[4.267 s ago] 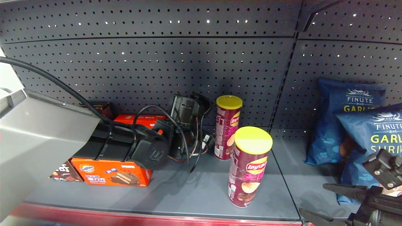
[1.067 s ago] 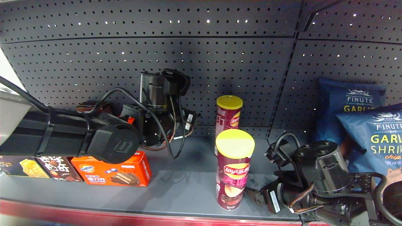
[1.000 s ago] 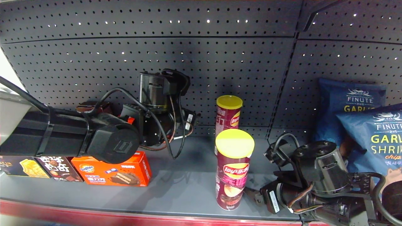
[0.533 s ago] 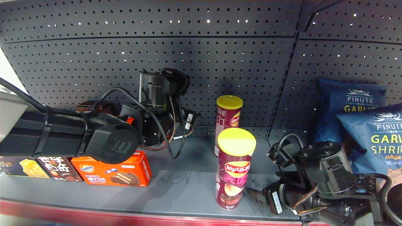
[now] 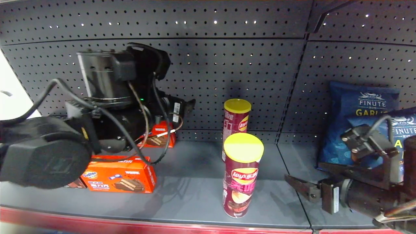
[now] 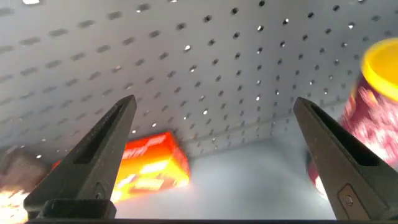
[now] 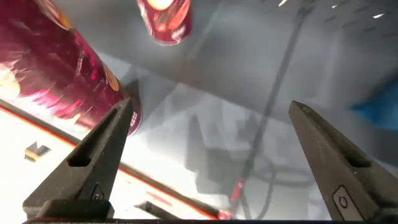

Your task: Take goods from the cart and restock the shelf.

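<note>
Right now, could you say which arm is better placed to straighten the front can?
Probably the right: the right end effector, open, sits low beside the front can. The left end effector hangs higher near the back panel, by the orange boxes.

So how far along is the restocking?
Done: front chip can and rear chip can stand upright on the shelf, orange boxes beside them. In hand: nothing; left gripper and right gripper are open, empty. Left: fetching more goods; how many, I cannot tell.
</note>
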Robot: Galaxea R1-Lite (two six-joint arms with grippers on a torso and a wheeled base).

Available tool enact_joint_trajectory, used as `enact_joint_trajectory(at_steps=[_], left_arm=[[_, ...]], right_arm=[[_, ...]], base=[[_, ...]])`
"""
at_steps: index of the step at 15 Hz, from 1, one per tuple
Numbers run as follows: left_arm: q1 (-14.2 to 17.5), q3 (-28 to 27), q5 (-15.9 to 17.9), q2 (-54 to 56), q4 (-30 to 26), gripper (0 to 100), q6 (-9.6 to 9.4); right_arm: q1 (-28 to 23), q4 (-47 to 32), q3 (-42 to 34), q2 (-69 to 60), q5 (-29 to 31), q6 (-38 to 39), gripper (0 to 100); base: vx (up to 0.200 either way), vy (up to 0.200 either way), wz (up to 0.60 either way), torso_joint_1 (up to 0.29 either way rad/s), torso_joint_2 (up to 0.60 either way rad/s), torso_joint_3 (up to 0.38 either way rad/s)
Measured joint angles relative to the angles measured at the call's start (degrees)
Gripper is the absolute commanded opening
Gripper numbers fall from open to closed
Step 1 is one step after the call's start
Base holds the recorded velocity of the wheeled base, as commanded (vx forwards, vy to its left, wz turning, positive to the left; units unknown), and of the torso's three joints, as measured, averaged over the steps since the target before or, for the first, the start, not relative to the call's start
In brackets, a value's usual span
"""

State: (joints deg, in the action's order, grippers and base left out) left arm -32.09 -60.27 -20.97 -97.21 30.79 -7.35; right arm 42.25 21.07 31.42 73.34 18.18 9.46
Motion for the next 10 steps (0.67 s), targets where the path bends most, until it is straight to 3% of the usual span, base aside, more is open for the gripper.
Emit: enact_joint_trajectory(at_steps=[4,7,10], left_arm=[[1.5,18.7,2.0,17.4,1.2,100,-1.65],[8.6,33.2,3.4,35.1,-1.5,100,-1.93],[15.1,42.6,2.4,52.2,-8.8,100,-2.04]], right_arm=[[0.8,-0.2,-9.0,-14.4,6.9,-0.5,100],[0.3,-1.3,-17.5,-25.7,21.0,-0.6,100],[-7.5,-3.9,-21.4,-31.7,23.9,-0.7,100]], base=[[0.000,0.000,0.00,0.000,0.00,0.000],[0.000,0.000,0.00,0.000,0.00,0.000],[0.000,0.000,0.00,0.000,0.00,0.000]])
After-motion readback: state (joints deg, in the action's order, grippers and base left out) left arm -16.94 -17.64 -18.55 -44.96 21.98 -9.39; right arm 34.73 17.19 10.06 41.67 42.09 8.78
